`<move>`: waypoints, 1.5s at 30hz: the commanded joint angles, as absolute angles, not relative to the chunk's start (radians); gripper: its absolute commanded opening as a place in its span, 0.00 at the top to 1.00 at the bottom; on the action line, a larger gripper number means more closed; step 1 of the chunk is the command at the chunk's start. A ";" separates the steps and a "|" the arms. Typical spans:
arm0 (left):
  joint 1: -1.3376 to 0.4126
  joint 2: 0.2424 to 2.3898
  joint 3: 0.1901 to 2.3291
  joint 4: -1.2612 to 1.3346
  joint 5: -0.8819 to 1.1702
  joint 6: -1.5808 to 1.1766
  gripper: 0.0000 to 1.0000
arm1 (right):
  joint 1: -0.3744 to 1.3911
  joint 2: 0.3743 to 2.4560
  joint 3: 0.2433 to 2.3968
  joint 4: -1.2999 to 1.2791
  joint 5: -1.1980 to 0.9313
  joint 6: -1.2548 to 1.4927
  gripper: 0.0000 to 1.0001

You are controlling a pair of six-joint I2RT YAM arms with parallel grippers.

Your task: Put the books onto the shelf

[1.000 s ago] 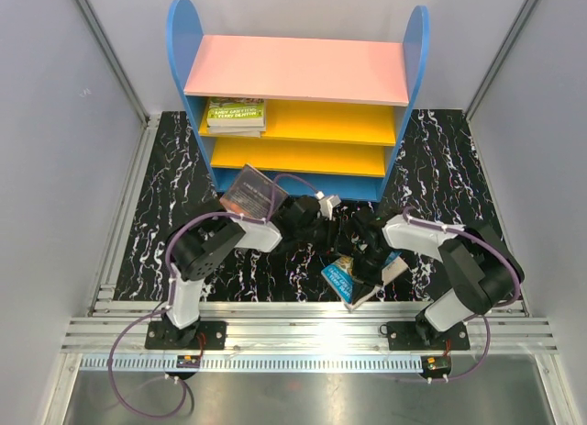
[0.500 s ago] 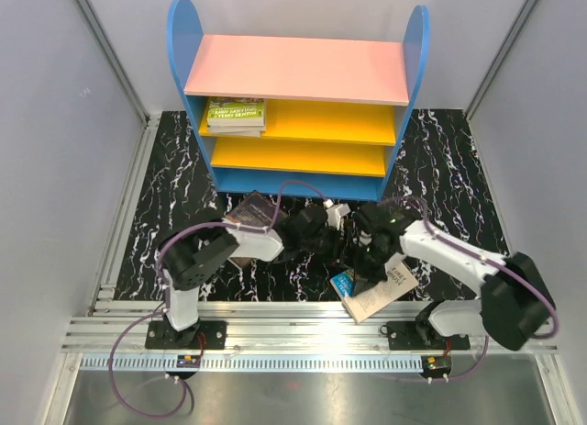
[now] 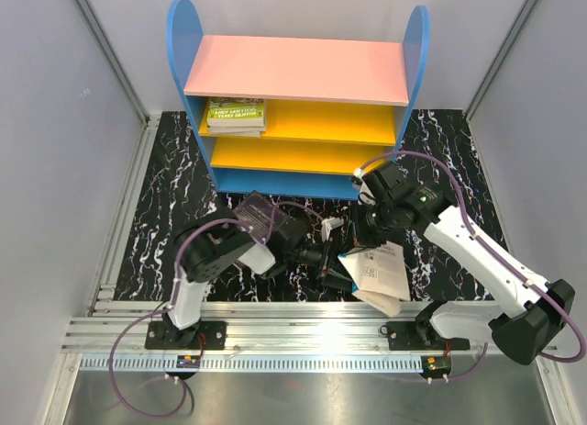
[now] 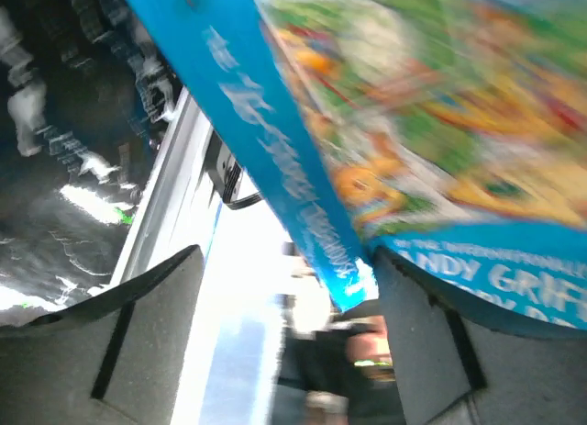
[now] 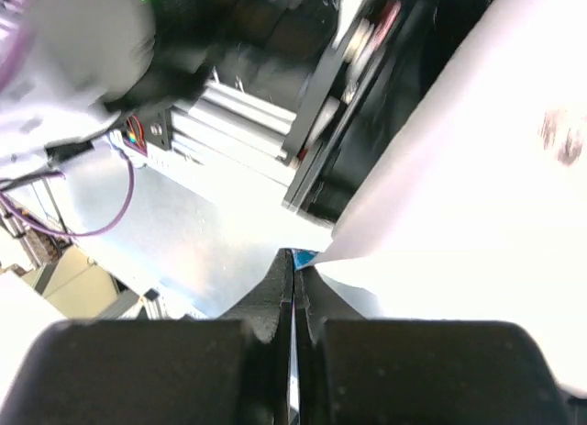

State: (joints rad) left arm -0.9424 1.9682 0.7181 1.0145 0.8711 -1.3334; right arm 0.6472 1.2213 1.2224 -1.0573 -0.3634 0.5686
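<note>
Well, the shelf [image 3: 295, 69] stands at the far end of the mat [image 3: 165, 205] with its open side to the arms, so books can go in from the front. On its upper yellow board, at the left, a green book [image 3: 236, 114] lies flat. A second one may be under it, I cannot tell.

The blue book [image 3: 376, 274] is in front of the shelf, right of the middle, lifted off the mat with its white inside pages up. The dark book [image 3: 254, 213] sits tilted near the left arm's elbow, not yet on the shelf. Whether it rests on the arm or on the mat is unclear.

The right gripper [image 5: 293, 260] is closed on a thin edge of the blue book, probably only the cover. I judge this is why the book hangs loose and half open.

The left gripper [image 4: 286, 260] has its jaws wide apart, with a corner of the blue book in the gap, not squeezed by them. I think it is placed so to take a fuller grip.
</note>
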 commanded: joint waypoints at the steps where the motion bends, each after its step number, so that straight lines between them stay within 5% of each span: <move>1: -0.954 2.130 0.702 1.666 0.910 -1.704 0.16 | 0.643 1.148 1.241 -1.011 -0.422 0.555 1.00; 7: -0.947 2.140 0.681 1.666 0.862 -1.654 0.16 | 0.644 1.100 1.293 -0.959 -0.531 0.563 1.00; 9: -0.919 2.125 0.649 1.664 0.821 -1.635 0.08 | 0.643 1.091 1.316 -0.994 -0.494 0.554 1.00; 17: -0.867 2.022 0.531 1.606 0.689 -1.554 0.06 | 0.641 1.000 1.195 -1.064 -0.425 0.558 1.00; 18: -0.867 2.023 0.537 1.598 0.687 -1.549 0.07 | 0.641 0.997 1.181 -1.078 -0.422 0.558 0.90; 19: -0.865 2.029 0.557 1.582 0.687 -1.543 0.07 | 0.643 1.000 1.164 -1.089 -0.429 0.549 0.37; 21: -0.867 2.037 0.581 1.559 0.692 -1.534 0.07 | 0.644 0.997 1.115 -1.133 -0.433 0.540 0.01; 30: -0.868 2.091 0.761 1.396 0.733 -1.479 0.08 | 0.643 0.953 1.035 -1.318 -0.078 0.632 0.00; 36: -0.867 2.098 0.825 1.272 0.747 -1.425 0.12 | 0.523 1.077 1.066 -1.282 -0.044 0.620 0.00; 45: -0.868 2.037 0.899 0.858 0.696 -1.230 0.77 | 0.445 1.026 0.997 -1.224 -0.176 0.601 0.01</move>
